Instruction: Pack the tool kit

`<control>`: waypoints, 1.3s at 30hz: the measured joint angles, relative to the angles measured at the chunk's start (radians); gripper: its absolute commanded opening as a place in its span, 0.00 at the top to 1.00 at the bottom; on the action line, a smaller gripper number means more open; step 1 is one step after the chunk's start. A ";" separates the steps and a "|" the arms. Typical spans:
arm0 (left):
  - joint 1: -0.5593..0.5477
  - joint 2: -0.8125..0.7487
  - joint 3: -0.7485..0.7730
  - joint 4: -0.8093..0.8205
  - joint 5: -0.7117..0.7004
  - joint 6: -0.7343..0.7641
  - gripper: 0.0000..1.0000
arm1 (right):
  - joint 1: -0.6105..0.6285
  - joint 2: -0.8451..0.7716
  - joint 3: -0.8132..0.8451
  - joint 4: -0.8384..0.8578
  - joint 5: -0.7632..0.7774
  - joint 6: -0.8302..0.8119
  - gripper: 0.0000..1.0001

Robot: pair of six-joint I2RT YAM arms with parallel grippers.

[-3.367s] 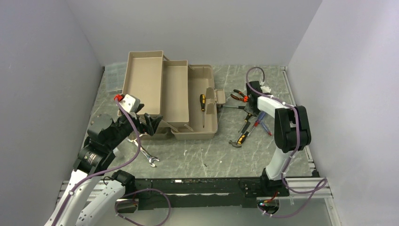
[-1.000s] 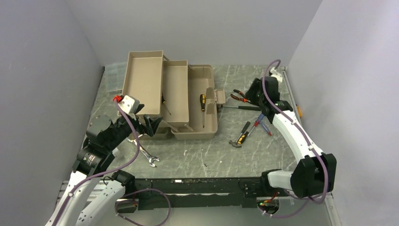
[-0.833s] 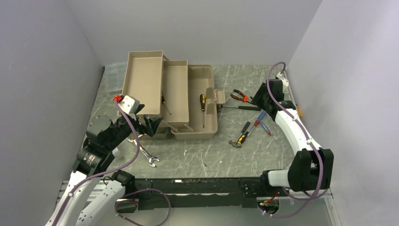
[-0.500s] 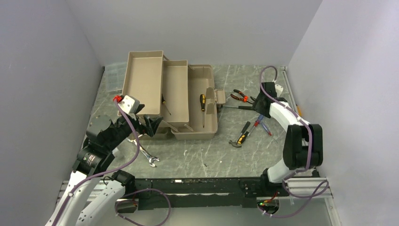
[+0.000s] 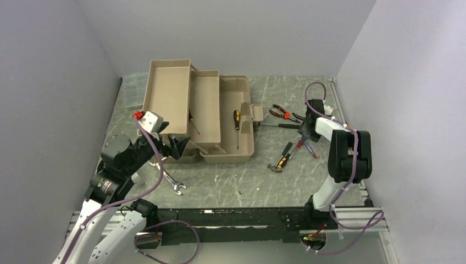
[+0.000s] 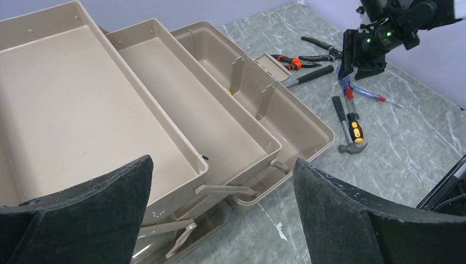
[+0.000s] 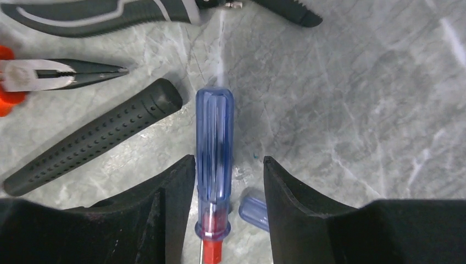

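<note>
The tan toolbox (image 5: 181,96) stands open with its trays (image 6: 66,115) folded out. A yellow-and-black screwdriver (image 5: 237,127) lies in its bottom and a second one (image 5: 192,122) in a tray. My right gripper (image 7: 228,181) is down on the table, open, straddling the handle of a clear blue screwdriver (image 7: 214,137). The left finger is almost on the handle and the right finger stands apart from it. My left gripper (image 6: 222,209) hovers wide open and empty at the toolbox's near left corner. A steel wrench (image 5: 169,180) lies below it.
Right of the box lie orange pliers (image 5: 280,113), a black hammer handle (image 7: 93,143), a black-handled hammer, a yellow-and-black screwdriver (image 5: 283,159) and a second blue handle (image 7: 254,212) beside my right finger. Grey-black pliers (image 7: 137,11) lie beyond. A clear organiser (image 5: 132,88) sits at the back left.
My right arm has swung back from the right wall and come down over the blue screwdriver, its jaws narrowing. The left arm has not moved.
</note>
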 measured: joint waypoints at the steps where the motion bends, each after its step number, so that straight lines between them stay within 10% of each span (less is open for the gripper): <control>1: 0.000 0.000 0.000 0.000 0.000 0.000 0.01 | -0.002 0.014 0.000 0.003 -0.005 0.000 0.49; 11: 0.000 0.001 0.000 0.000 0.000 0.000 0.01 | -0.002 0.063 0.023 0.041 -0.041 0.023 0.94; 27: 0.000 0.000 0.000 0.000 0.000 0.000 0.01 | -0.001 -0.317 0.016 -0.063 -0.129 0.029 1.00; 39: 0.000 0.000 0.000 0.000 0.000 0.000 0.00 | 0.025 -0.536 0.017 0.031 -0.558 0.007 1.00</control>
